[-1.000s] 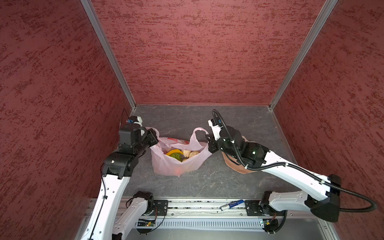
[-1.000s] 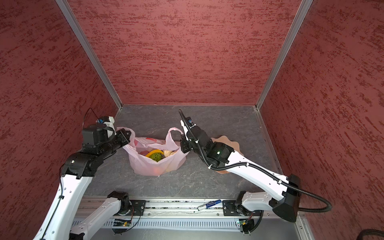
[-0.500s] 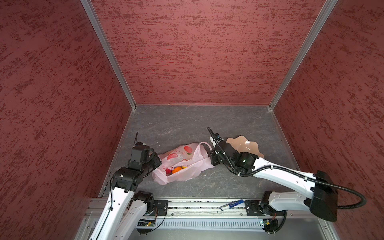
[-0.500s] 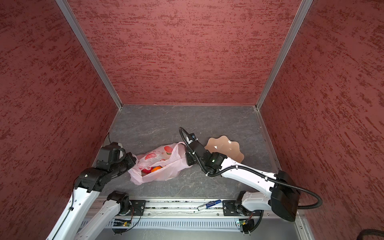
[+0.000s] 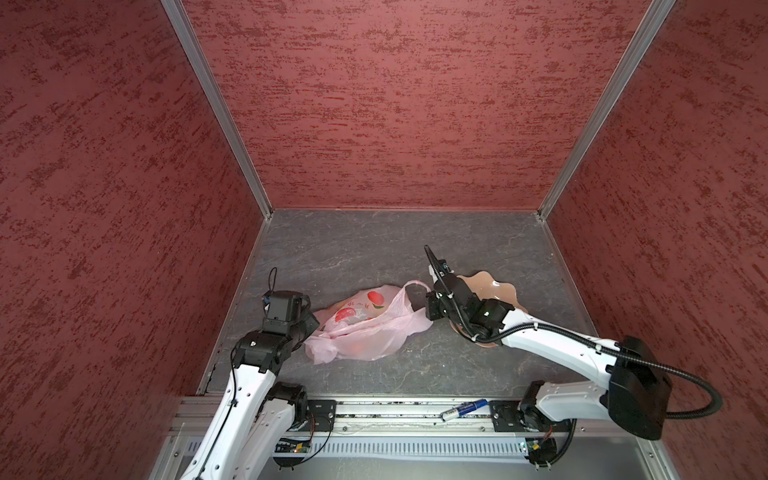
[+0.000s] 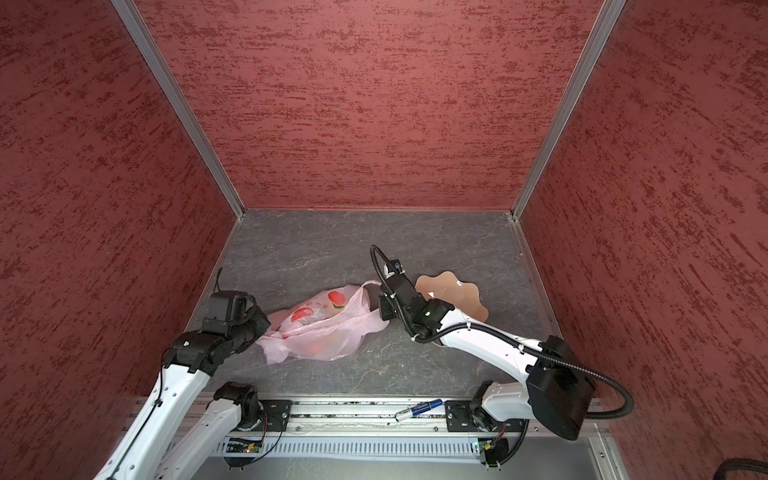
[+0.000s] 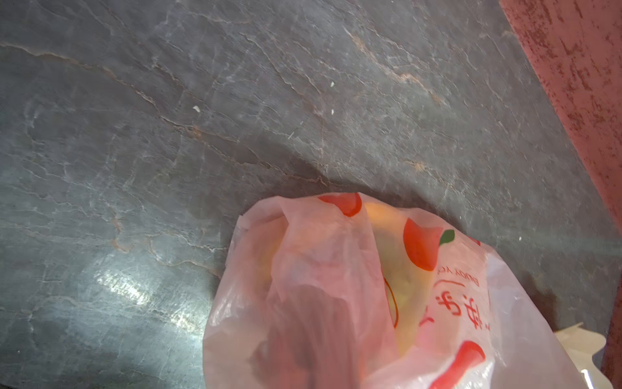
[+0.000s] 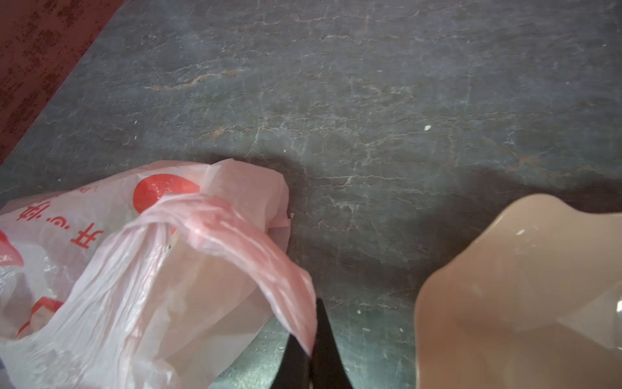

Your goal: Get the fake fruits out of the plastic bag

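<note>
The pale pink plastic bag (image 5: 365, 332) (image 6: 320, 332) lies slumped on the grey table between my two grippers. My left gripper (image 5: 312, 328) (image 6: 262, 326) sits at the bag's left end. In the left wrist view the bag's film (image 7: 336, 269) drapes over its dark fingers (image 7: 313, 336), which are shut inside the folds. My right gripper (image 5: 429, 309) (image 8: 311, 353) is shut on the bag's twisted right handle (image 8: 235, 235). The fake fruits show only as yellow (image 7: 400, 269) and orange (image 5: 357, 345) shapes through the plastic.
A peach petal-edged bowl (image 5: 494, 289) (image 6: 455, 291) (image 8: 521, 286) stands just right of the right gripper, partly under that arm. A blue-and-white marker (image 5: 463, 409) lies on the front rail. Red walls close in the left, back and right sides.
Both arms have come down and toward the front. The bag, held up open by its handles a second ago with fruits showing, now lies collapsed on the table.
</note>
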Controlling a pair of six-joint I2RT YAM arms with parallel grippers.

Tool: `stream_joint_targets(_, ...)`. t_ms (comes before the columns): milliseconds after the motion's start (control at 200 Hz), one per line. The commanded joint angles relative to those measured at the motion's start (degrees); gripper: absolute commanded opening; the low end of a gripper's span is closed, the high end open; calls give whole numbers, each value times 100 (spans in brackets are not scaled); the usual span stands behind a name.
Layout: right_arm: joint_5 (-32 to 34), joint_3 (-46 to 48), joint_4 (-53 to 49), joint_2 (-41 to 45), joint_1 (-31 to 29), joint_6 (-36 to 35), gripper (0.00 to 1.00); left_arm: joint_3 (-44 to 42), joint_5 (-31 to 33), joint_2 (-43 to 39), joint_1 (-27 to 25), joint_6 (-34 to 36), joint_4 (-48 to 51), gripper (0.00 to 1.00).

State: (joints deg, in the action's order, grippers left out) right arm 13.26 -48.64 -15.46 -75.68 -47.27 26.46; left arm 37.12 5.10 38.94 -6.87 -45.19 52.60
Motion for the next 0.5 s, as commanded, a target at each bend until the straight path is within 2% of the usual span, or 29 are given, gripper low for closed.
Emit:
stream_joint_targets(0, -40, 53, 350, -58, 185, -120, 3, -64, -48, 108, 258, 13, -446, 4)
stream_joint_targets(215, -261, -143, 485, -494, 345, -272, 3, -104, -289, 510, 556, 47, -847, 8)
stream_joint_targets(296, -308, -287, 457, -588, 372, -273, 3, -120, -707, 551, 860, 78, -959, 12)
stream_joint_targets(376, -437, -442, 420, -588, 375, -303, 5, -14, -1160, 499, 1116, 167, -967, 20)
stream_joint_targets(491, -558, -673, 280, -571, 376, -334, 7, 454, -1457, 535, 1182, 390, -681, 34)
